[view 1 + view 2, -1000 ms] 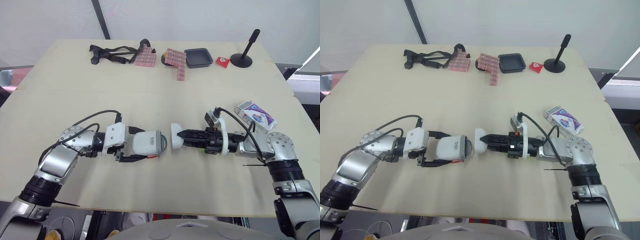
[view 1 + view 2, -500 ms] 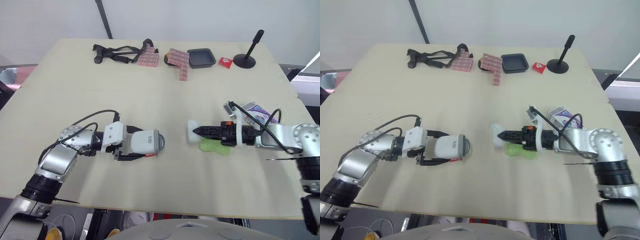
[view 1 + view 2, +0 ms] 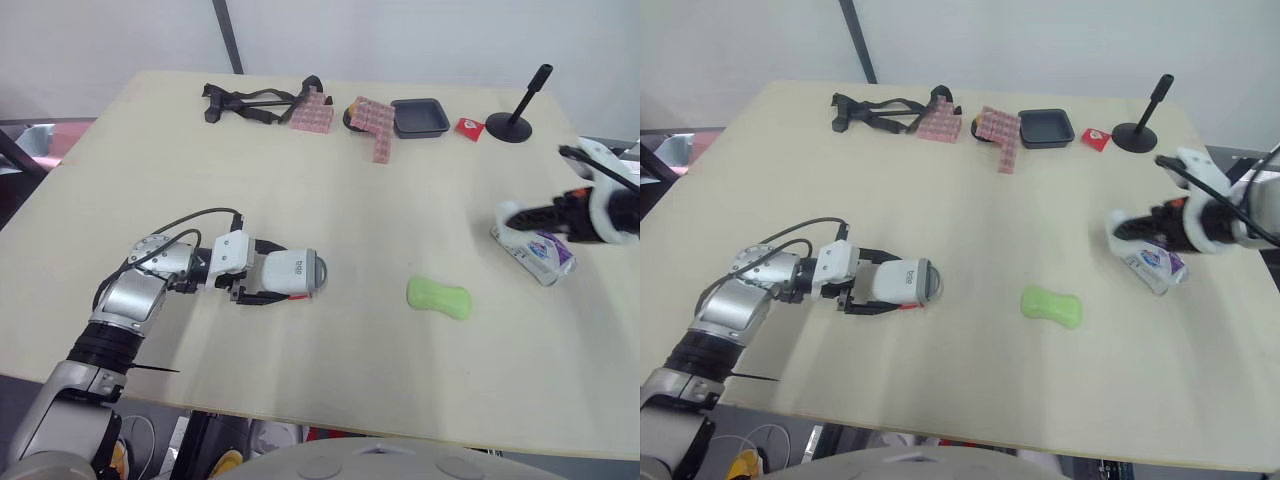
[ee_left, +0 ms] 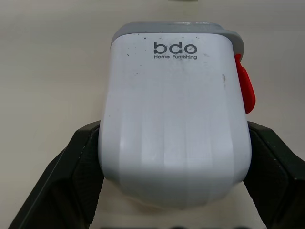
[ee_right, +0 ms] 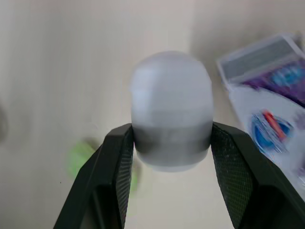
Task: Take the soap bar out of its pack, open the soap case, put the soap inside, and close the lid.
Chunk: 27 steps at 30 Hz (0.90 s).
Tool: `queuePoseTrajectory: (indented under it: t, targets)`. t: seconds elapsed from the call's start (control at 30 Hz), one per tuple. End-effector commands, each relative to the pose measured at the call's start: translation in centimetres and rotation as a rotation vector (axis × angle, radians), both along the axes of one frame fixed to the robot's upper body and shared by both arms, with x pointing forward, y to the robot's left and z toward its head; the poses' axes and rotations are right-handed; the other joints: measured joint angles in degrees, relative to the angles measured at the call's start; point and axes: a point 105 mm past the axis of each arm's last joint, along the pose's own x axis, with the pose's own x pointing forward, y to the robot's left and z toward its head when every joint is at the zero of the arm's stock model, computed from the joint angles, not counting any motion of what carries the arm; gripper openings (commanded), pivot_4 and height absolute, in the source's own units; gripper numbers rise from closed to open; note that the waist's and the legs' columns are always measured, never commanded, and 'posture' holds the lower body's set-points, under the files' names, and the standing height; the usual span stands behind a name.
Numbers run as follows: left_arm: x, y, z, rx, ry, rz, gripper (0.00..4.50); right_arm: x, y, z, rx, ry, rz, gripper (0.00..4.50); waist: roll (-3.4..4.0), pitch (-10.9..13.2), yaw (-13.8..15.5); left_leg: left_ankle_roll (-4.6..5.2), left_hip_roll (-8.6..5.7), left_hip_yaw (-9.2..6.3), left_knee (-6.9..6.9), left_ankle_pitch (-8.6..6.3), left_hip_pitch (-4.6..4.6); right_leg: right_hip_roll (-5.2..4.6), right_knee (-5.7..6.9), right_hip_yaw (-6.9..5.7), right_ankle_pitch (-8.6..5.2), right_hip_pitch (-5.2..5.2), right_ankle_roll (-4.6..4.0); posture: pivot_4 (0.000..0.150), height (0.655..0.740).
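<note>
Right gripper (image 5: pixel 171 139) is clamped on the white lid (image 5: pixel 171 93) of the soap case, one black finger (image 5: pixel 119 162) on each side. The head views show it far out on the robot's right, with the lid above or just beside the emptied soap pack (image 3: pixel 538 252). I cannot tell whether the two touch.

Left gripper (image 3: pixel 883 283) is clamped across the white case body (image 4: pixel 174 119), which lies on its side low over the table (image 3: pixel 330 180). Its grey-rimmed end points toward the robot's right. A red latch (image 4: pixel 244 90) sits on one flank near that rim.

The green soap bar (image 3: pixel 438 298) lies bare on the table between the two grippers, well apart from both and nearer the pack than the case.

Assessment: unpacking and opening look complete, and loading and closing remain. The right gripper cannot take the soap while it carries the lid.

Recommendations:
- Set the lid down on bare table beside the pack, not on it, in an attitude that allows an easy regrip.
- Grip the soap across its narrowed middle, squarely and with moderate force, since the rounded bar may squirt out.
- Keep the left grip firm and the case mouth turned toward the incoming bar.
- Feed the soap in end-first along the case axis, and release only once it is seated.
- Refit the lid square to the grey rim, minding the latch side.
</note>
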Motion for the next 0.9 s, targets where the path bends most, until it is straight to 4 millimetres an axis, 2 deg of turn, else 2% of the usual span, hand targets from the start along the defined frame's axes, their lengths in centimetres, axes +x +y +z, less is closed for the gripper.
queuePoseTrajectory:
  t: [0.03, 0.23, 0.37, 0.47, 0.53, 0.6, 0.7, 0.9]
  targets:
    - [0.3, -0.3, 0.6, -0.007, -0.033, -0.023, 3.47, -2.2, 0.2, -1.7, 0.021, 0.123, 0.061, 2.01, -0.01, 0.01, 0.18, 0.0, 0.0, 0.0, 0.01, 0.0, 0.0, 0.0, 0.0, 0.01, 0.0, 0.0, 0.0, 0.15, 0.74]
    - [0.4, -0.5, 0.6, -0.008, -0.041, -0.036, 3.47, -3.9, -0.1, -4.2, 0.013, 0.211, 0.055, 2.01, 0.02, 0.02, 0.17, 0.0, 0.01, 0.0, 0.12, 0.0, 0.04, -0.06, 0.2, 0.02, 0.0, 0.0, 0.0, 0.15, 0.74]
    - [0.4, -0.5, 0.6, -0.011, -0.041, -0.034, 3.47, -4.5, -1.5, -6.7, -0.035, 0.247, -0.046, 2.01, 0.0, 0.02, 0.52, 0.04, 0.02, -0.01, 0.19, -0.02, -0.04, -0.07, 0.15, 0.0, 0.0, 0.0, 0.0, 0.15, 0.74]
    - [0.3, -0.6, 0.5, -0.012, -0.04, -0.033, 3.47, -4.5, -1.7, -8.1, -0.053, 0.236, -0.098, 2.01, 0.0, 0.02, 0.48, 0.07, 0.02, -0.01, 0.27, -0.04, -0.07, -0.09, 0.17, -0.01, 0.0, 0.0, -0.01, 0.15, 0.74]
    - [0.2, -0.6, 0.6, -0.012, -0.04, -0.035, 3.47, -4.5, -1.6, -8.5, -0.057, 0.222, -0.116, 3.03, -0.07, -0.01, 0.32, 0.07, 0.02, 0.0, 0.31, -0.04, -0.07, -0.12, 0.22, -0.02, 0.0, -0.01, -0.01, 0.15, 0.74]
    - [0.2, -0.6, 0.6, -0.012, -0.039, -0.036, 3.47, -4.4, -1.5, -8.7, -0.055, 0.203, -0.128, 3.62, -0.08, 0.0, -0.01, 0.07, 0.04, -0.01, 0.37, -0.04, -0.07, -0.16, 0.26, -0.05, 0.0, -0.01, -0.01, 0.15, 0.74]
    - [0.4, -0.6, 0.6, -0.006, -0.045, -0.039, 3.47, -4.0, -1.5, -7.7, -0.088, 0.154, -0.125, 4.48, -0.07, 0.0, -0.59, 0.08, -0.01, -0.01, 0.38, -0.03, -0.07, -0.25, 0.25, -0.08, 0.0, -0.02, -0.01, 0.15, 0.74]
    - [0.4, -0.9, 0.6, -0.006, -0.044, -0.045, 3.47, -5.2, -0.5, -6.0, -0.07, 0.172, 0.011, 4.48, -0.05, 0.02, -1.12, 0.08, 0.0, -0.01, 0.36, -0.03, -0.09, -0.19, 0.25, -0.07, 0.0, -0.02, 0.0, 0.15, 0.74]
